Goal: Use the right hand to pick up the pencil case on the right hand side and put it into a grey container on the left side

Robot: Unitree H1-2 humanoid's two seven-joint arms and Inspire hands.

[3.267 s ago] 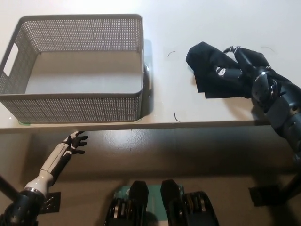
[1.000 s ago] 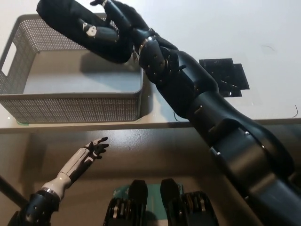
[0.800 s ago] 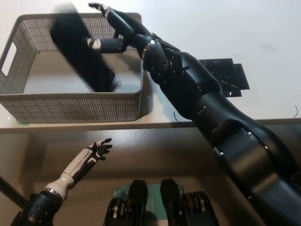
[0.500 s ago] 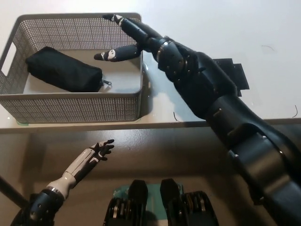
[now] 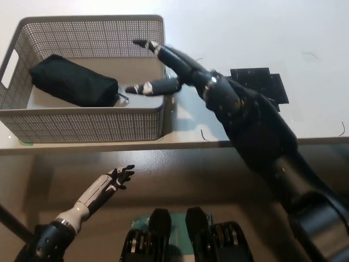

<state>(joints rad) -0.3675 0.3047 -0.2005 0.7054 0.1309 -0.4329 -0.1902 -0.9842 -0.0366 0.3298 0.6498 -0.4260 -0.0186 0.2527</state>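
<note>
Pencil case (image 5: 73, 80), black and long, lay inside the grey container (image 5: 82, 124), toward its left half, with its zip end pointing at the right wall. Half a second before it had lain in the same spot; a little earlier than that it was still in the air over the basket, dropping out of the black fingers.

Nearest to where the robot stood, below the table edge and in front of the container, the white left hand (image 5: 112, 180) hung with its fingers spread and empty, about where it had been, only a touch lower and further right.

Above it, on the white table (image 5: 229, 22), the container stood as it had stood all along.

At the container's right wall, the right hand (image 5: 163, 68) was held open, fingers apart and holding nothing, with one fingertip reaching over the rim and another pointing in toward the case without touching it. Compared with half a second before, that hand had drawn back toward the right; the forearm now crossed the table to the right of the container instead of over its corner.

Further right of the container, a flat black patch (image 5: 262, 82) showed on the table, partly covered by the black arm.
</note>
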